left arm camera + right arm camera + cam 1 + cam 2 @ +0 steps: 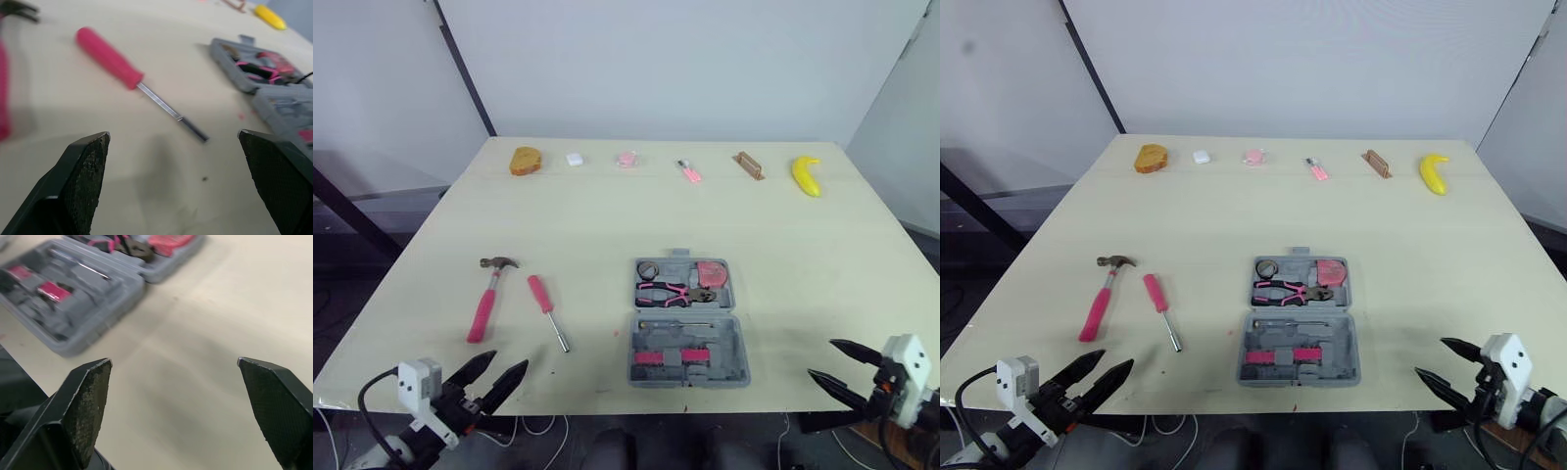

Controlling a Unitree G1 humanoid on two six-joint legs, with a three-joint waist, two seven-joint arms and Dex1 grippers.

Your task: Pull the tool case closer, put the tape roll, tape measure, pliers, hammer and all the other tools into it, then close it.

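The grey tool case lies open near the table's front edge, in the middle. Its far half holds a tape roll, pink-handled pliers and a pink tape measure. The near half carries pink bit holders. Left of the case lie a pink-handled hammer and a pink screwdriver. My left gripper hovers open at the front left corner, short of the screwdriver. At the front right edge, my right gripper is open and empty, to the right of the case.
Along the table's far edge sit an orange-brown lump, a small white item, a pink item, a small pink tool, a brown block and a yellow banana. Bare tabletop lies between that row and the tools.
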